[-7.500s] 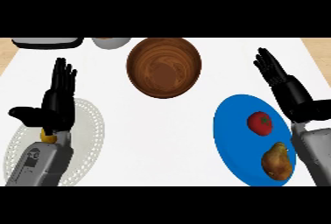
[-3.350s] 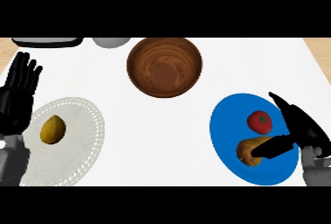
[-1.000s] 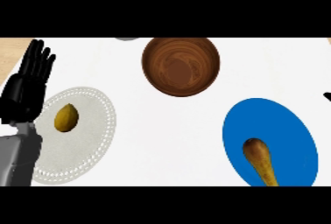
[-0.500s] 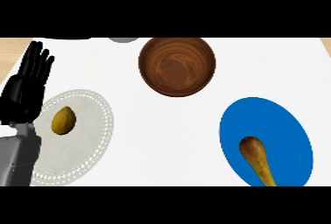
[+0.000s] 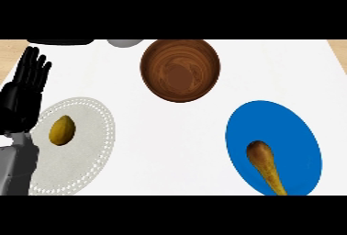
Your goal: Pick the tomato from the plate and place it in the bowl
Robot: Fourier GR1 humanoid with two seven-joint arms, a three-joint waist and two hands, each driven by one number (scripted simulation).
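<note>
1. Wooden, brown and round, the bowl [image 5: 180, 69] sits at the far middle of the white table [image 5: 176, 137], its dark grained inside facing up.
2. Nearer and to the right lies a flat blue plate [image 5: 284, 124], apart from the bowl.
3. On the blue plate rests 1 long brown pear-shaped thing [image 5: 264, 163]. Its rounded head is near the plate's middle and its thin golden neck runs to the plate's near edge.
4. No tomato shows in the head view, so I cannot tell where it is.
5. At the left lies a round white plate with a beaded rim [image 5: 88, 137], carrying 1 yellow-brown oval fruit [image 5: 62, 130] in its left half.
6. At the view's left edge stands the black left robot hand [image 5: 24, 92], fingers straight, side by side and pointing away, holding nothing. It overlaps the white plate's left rim in the view.
7. Its grey forearm [image 5: 15, 170] comes in from the lower left corner and covers part of that plate's near left rim.
8. No part of the right robot hand shows, so whether its fingers are apart or together cannot be told.
9. Along the far edge, a pale grey rounded thing [image 5: 124, 42] lies just left of the bowl. Further left is a dark flat thing [image 5: 61, 41], and the view's edge cuts both off.
</note>
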